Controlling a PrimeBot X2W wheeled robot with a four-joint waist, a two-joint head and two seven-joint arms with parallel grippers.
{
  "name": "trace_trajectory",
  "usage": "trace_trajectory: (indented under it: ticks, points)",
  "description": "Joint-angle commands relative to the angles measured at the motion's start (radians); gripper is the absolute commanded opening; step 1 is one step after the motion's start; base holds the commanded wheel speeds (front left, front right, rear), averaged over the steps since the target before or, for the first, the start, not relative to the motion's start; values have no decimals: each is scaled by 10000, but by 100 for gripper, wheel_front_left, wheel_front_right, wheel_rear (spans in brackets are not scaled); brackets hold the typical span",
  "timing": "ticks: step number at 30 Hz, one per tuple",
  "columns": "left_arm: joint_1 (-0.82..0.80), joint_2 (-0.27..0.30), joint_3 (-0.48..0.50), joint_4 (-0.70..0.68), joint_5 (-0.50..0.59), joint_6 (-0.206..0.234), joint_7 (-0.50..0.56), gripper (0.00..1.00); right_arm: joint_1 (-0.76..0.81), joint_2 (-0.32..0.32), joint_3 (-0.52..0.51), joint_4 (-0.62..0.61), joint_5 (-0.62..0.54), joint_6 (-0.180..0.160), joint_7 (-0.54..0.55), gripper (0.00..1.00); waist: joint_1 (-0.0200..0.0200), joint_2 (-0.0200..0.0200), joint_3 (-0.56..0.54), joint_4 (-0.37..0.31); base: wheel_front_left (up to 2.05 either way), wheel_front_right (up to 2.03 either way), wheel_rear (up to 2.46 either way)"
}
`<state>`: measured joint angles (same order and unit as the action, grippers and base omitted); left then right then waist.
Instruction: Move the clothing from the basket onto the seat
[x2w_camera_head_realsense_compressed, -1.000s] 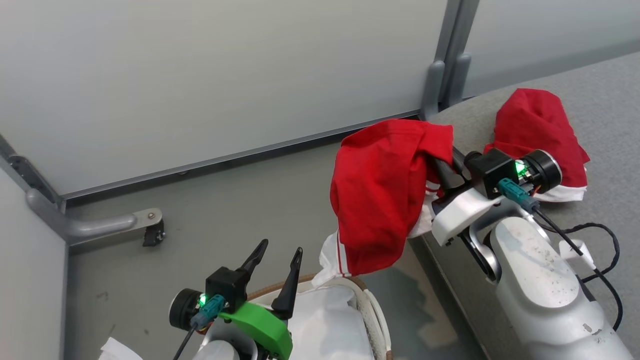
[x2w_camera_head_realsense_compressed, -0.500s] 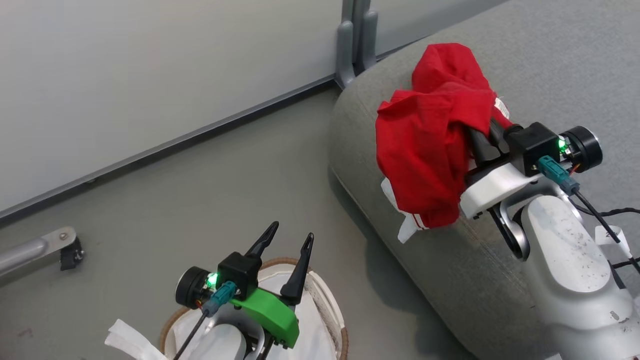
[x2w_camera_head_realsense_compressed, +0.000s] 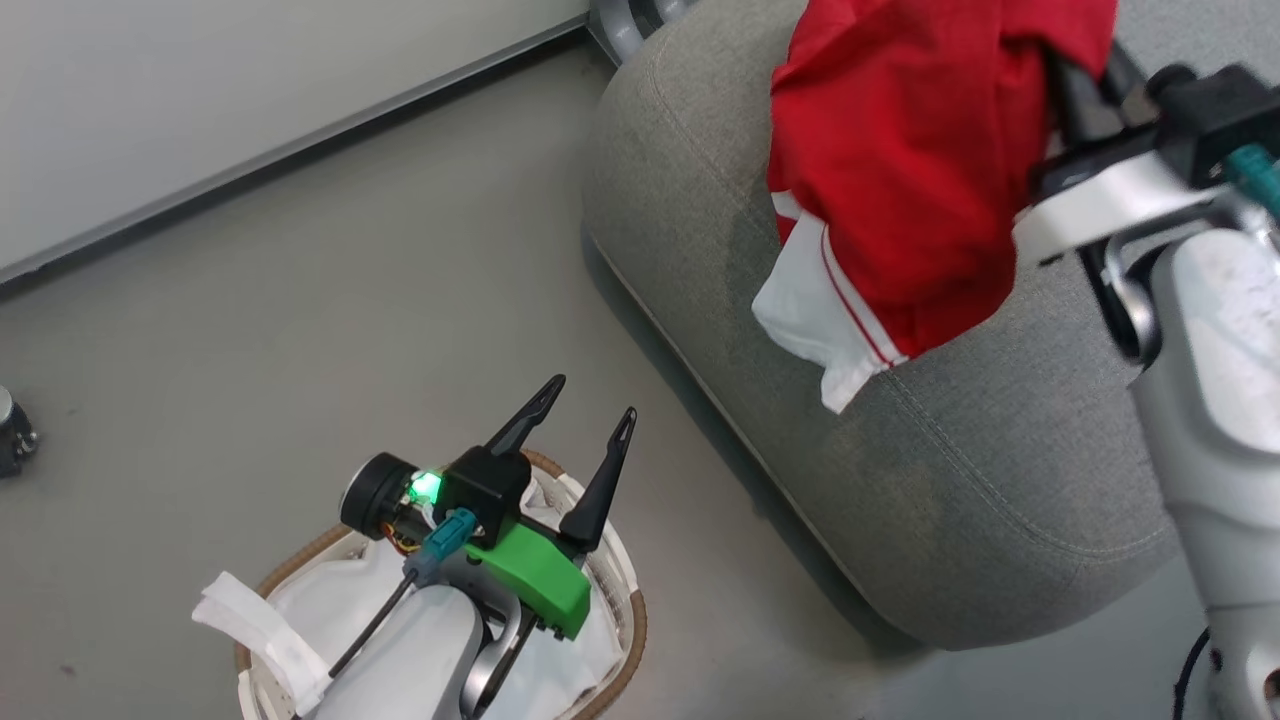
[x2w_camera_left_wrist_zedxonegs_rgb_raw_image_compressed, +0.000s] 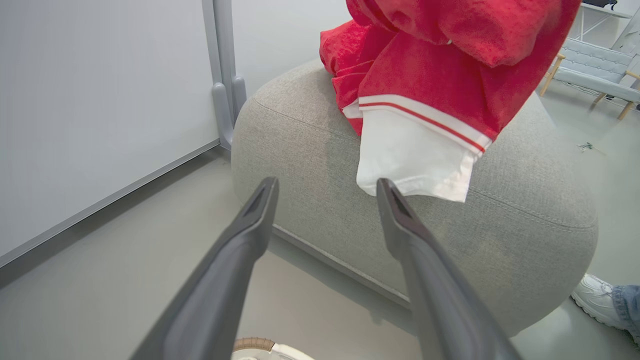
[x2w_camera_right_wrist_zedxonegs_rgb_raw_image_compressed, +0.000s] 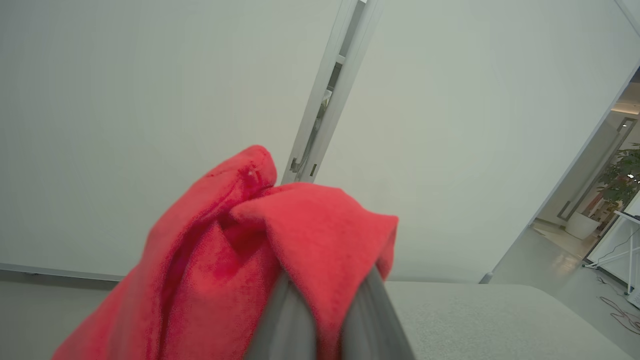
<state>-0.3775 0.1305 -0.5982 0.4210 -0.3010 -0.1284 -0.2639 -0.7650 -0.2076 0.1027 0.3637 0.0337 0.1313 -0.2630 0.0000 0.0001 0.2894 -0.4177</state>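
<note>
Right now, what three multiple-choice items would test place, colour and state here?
1. The bright red fabric garment with white band hangs: A on the floor; B above the grey upholstered seat; C on a shelf.
2. The band's thin stripe is: A red; B blue; C black.
3. The left gripper by the tan-rimmed woven basket is: A shut on fabric; B shut on the rim; C open, empty.
B: the right gripper holds it over the seat. A: red line crosses white. C: fingers spread, nothing between.
</note>
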Motion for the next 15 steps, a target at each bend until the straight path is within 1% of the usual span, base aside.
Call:
trace_trajectory:
  ticks: [1,4,5,7,8,13,15]
  points:
    - [-247,161,-34,-59,67,-35,-8,100,-482,-237,-181,22,41,-11,-27,0,0,-1,730,142,0,0,0]
    - [-539,287,-165,-161,123,-33,-8,100,-1504,-855,-659,211,-25,-11,-27,0,0,-1,1258,446,0,0,0]
    - [-609,345,-173,-173,143,-33,-8,100,-1768,-959,-797,310,37,-11,-27,0,0,-1,1403,520,0,0,0]
    - [-779,417,-236,-215,198,-34,-8,100,-2332,-1289,-1225,621,203,-11,-26,0,0,-1,1760,711,0,0,0]
    - [-873,417,-290,-237,231,-34,-8,100,-2602,-1553,-1465,817,196,-12,-27,0,0,-1,1964,839,0,0,0]
    - [-1341,471,-329,-371,342,-34,-8,100,-3315,-2443,-2027,1802,-26,-12,-26,0,0,-1,2807,1366,0,0,0]
    - [-1493,455,-307,-414,404,-34,-8,100,-3392,-2627,-2282,2162,-21,-11,-26,0,0,-1,3133,1518,0,0,0]
